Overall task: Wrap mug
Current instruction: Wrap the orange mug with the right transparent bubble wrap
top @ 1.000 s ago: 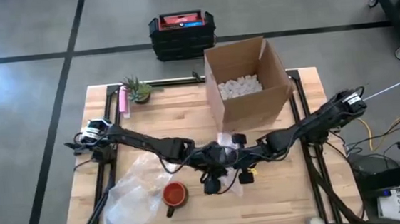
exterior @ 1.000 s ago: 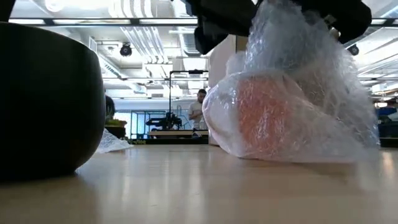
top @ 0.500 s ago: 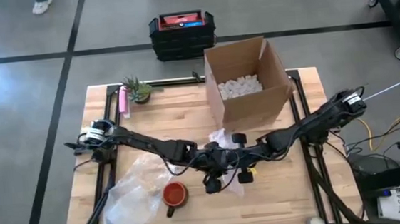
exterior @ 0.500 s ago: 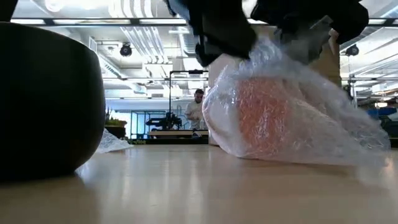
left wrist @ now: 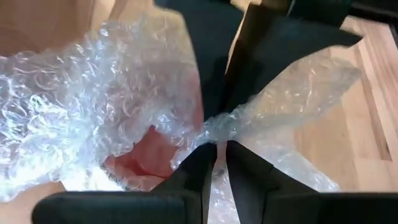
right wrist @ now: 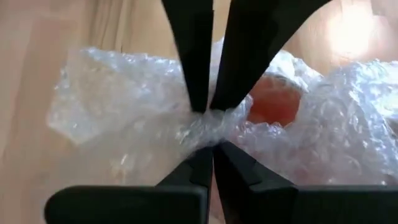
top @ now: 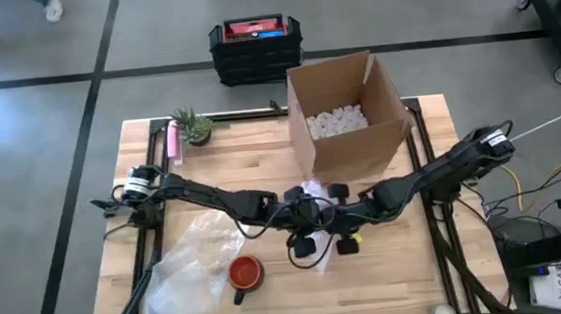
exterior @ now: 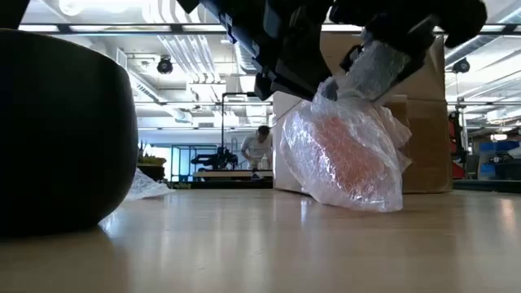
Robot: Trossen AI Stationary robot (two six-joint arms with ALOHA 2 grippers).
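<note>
The mug (exterior: pixel 346 150) shows orange through a clear bubble-wrap bundle (exterior: pixel 350 163) near the table's middle, in front of the cardboard box. The wrap is gathered above the mug into a twisted neck (left wrist: pixel 217 127). My left gripper (left wrist: pixel 216 148) and my right gripper (right wrist: pixel 212 148) meet tip to tip at that neck, both shut on it; in the high view they are my left gripper (top: pixel 303 213) and my right gripper (top: pixel 333 213). A loose tail of wrap (exterior: pixel 376 65) sticks up past the fingers. My left gripper pinches the wrap's twisted neck (left wrist: pixel 214 132) between its two fingers, several gathered layers, coming from the table's left. The bundle hangs below the fingers, and whether its lower end (exterior: pixel 358 203) rests on the table I cannot tell. My right gripper pinches the same gathered neck (right wrist: pixel 208 127) between its two fingers, from the table's right, directly opposite the left fingers (right wrist: pixel 193 74). The orange mug (right wrist: pixel 273 99) sits in the wrap just beyond the pinch.
An open cardboard box (top: pixel 348 117) with white packing peanuts stands just behind the bundle. A second red mug (top: pixel 244 272) and a loose clear sheet (top: pixel 189 269) lie at the near left. A small plant (top: pixel 195 127) and a pink object (top: pixel 172 140) are far left.
Both grippers have moved a little toward the far edge and the box, taking the bundle along. The wrap's loose skirt, which spread wide toward the right, has been drawn in and twisted, so the bundle is now narrower and tighter around the mug.
</note>
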